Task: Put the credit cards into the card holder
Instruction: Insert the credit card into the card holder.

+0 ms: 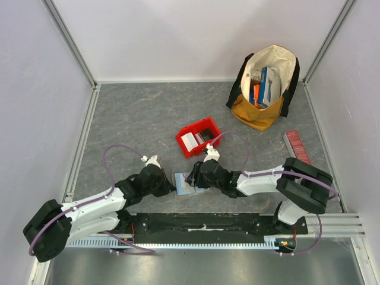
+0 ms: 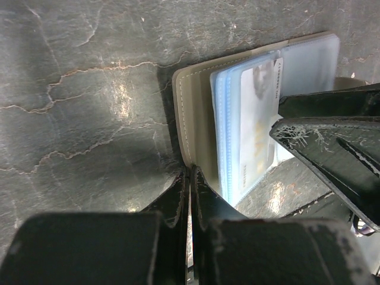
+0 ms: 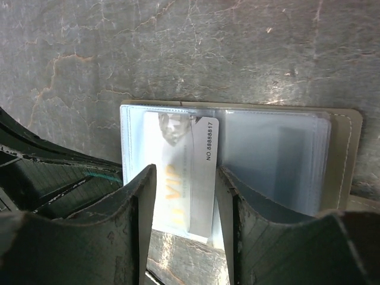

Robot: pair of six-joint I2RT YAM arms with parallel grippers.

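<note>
R gripper (image 3: 184, 172) stands w/ its two black fingers apart, one each side of a white plastic card (image 3: 199, 154) w/ gold "VIP" lettering. The jaws look open, not pinching. The card lies part-way inside a clear sleeve of the flat grey-olive folding card holder (image 3: 345, 148), its near end also within the holder's edge. The card's left edge is hidden behind one finger, so contact there can't be told.

L gripper (image 2: 190, 177) is closed, tips together right at the corner of the olive cover. Whether it nips the cover or only presses on it, can't tell.

The holder lies opened flat on the grey stone-look tabletop (image 1: 136, 119), between the two grippers & near the table's front edge. There is open tabletop beyond its far edge & off to the left. Both wrists crowd it from the sides, & in the L wrist view an R finger overlaps the sleeves. From above the grippers cover part of it, but much of its pale blue still shows.

Further out:
- A small red plastic bin (image 1: 180, 141) sits just beyond the R wrist, w/ white & dark bits inside, too small to name.
- A cream-and-mustard cloth tote bag (image 1: 261, 114) is in the far right corner, w/ coloured boxes (image 1: 265, 86) upright inside.
- A long red ribbed box (image 1: 297, 146) lies along the right edge, by the R arm.
- White walls w/ aluminium rails close three sides.
</note>
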